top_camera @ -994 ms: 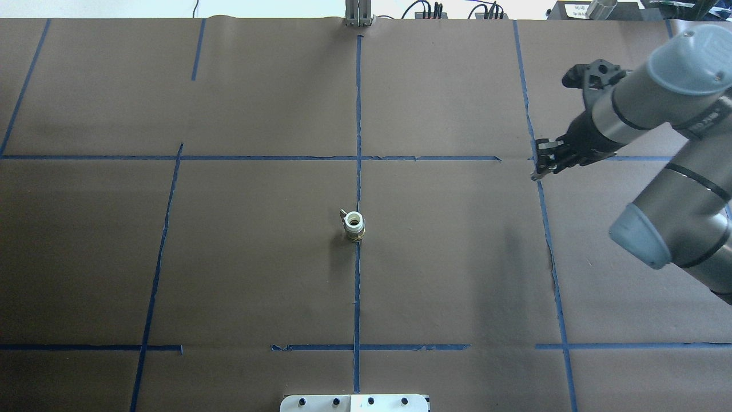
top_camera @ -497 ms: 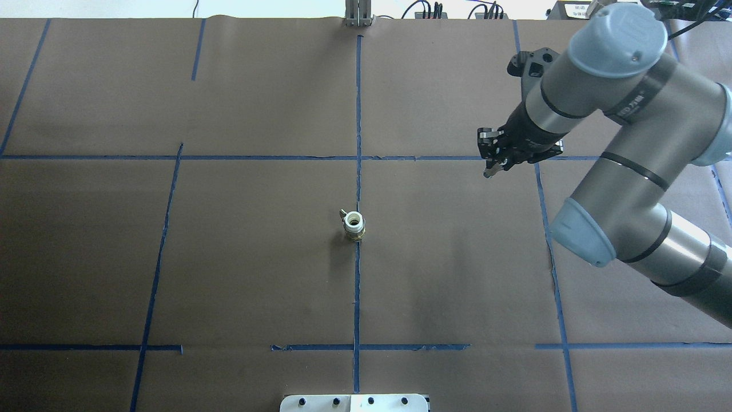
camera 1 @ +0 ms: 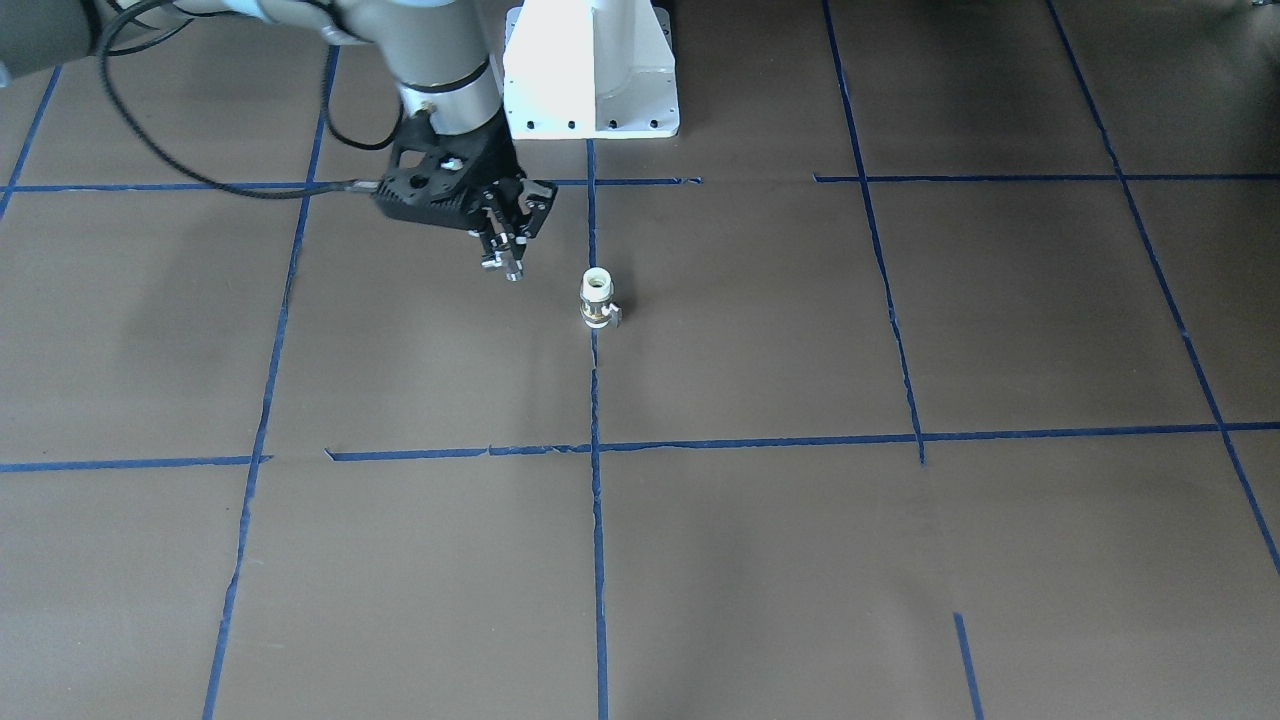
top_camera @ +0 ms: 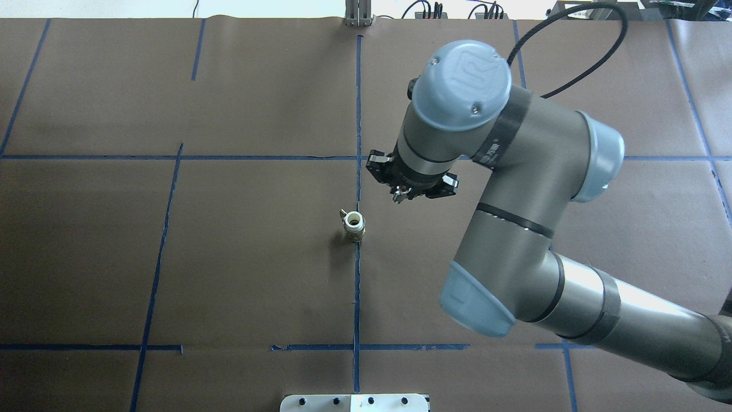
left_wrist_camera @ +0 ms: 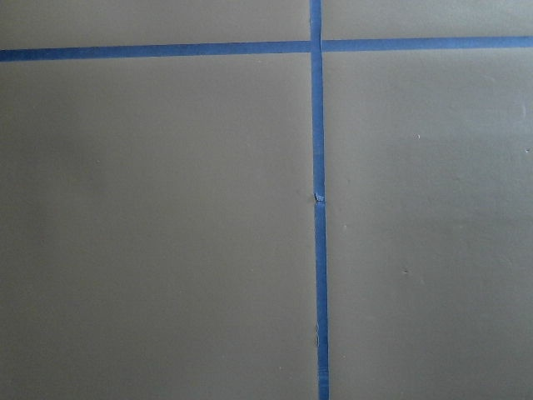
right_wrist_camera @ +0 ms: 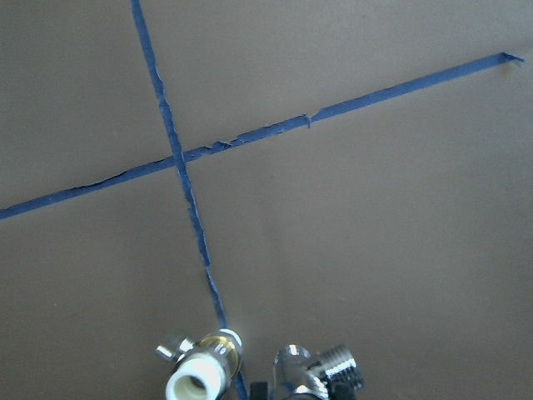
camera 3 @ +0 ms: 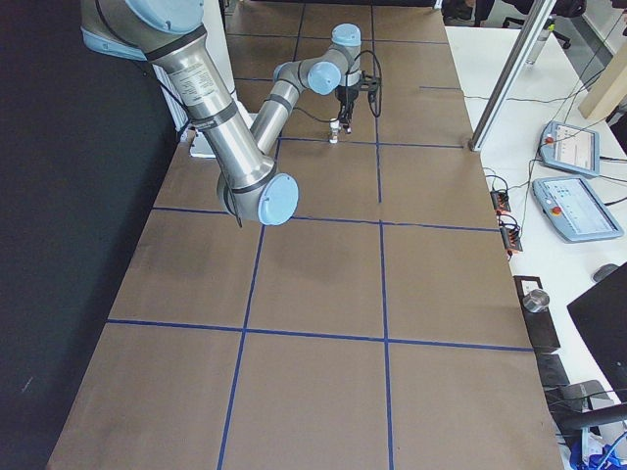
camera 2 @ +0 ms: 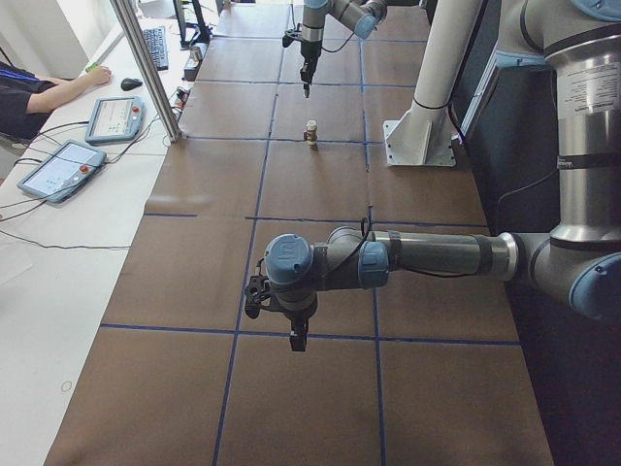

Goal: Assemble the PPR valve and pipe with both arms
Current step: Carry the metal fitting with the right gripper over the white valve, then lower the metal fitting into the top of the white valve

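Observation:
The white PPR valve point(top_camera: 354, 225) stands upright on the brown table at the centre tape line, open end up and side knob to the far left. It also shows in the front view point(camera 1: 596, 299) and the right wrist view point(right_wrist_camera: 204, 377). My right gripper point(top_camera: 400, 195) points down, shut on the small chrome T-shaped pipe point(right_wrist_camera: 316, 373). It hangs above the table just right of the valve and a little farther back point(camera 1: 507, 262). My left gripper point(camera 2: 294, 338) shows only in the left side view, low over the table far from the valve; I cannot tell whether it is open or shut.
The white pedestal base point(camera 1: 590, 70) stands at the robot's edge. Blue tape lines point(top_camera: 357, 286) divide the brown paper. A metal post point(camera 2: 146, 68) and operators' tablets point(camera 2: 60, 170) lie beyond the table's far edge. The right arm's cable point(camera 1: 200, 185) trails behind it.
My right arm has swung from the table's right side to the centre, carrying the chrome pipe. It is now close beside the valve. The valve has not moved.

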{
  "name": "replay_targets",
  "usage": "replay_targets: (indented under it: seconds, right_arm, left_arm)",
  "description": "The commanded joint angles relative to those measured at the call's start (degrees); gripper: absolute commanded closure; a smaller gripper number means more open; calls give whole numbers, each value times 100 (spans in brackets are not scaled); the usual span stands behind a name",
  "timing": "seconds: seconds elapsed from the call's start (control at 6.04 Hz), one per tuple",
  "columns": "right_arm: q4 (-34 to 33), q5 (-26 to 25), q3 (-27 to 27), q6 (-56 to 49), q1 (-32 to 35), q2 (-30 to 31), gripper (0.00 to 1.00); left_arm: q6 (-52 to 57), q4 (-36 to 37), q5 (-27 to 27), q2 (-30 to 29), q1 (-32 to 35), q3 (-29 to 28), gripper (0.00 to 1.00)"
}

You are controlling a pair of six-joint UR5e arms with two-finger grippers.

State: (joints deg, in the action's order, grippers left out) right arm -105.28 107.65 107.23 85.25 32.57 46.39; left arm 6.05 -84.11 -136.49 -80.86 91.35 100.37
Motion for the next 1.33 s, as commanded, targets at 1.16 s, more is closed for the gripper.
replay_targets:
  seconds: [1.16]
  right_arm:
    - [-159, -447, -1442, 423, -515, -1088, 100]
  left_arm:
    - [-25, -18, -9, -9, -12, 9, 0]
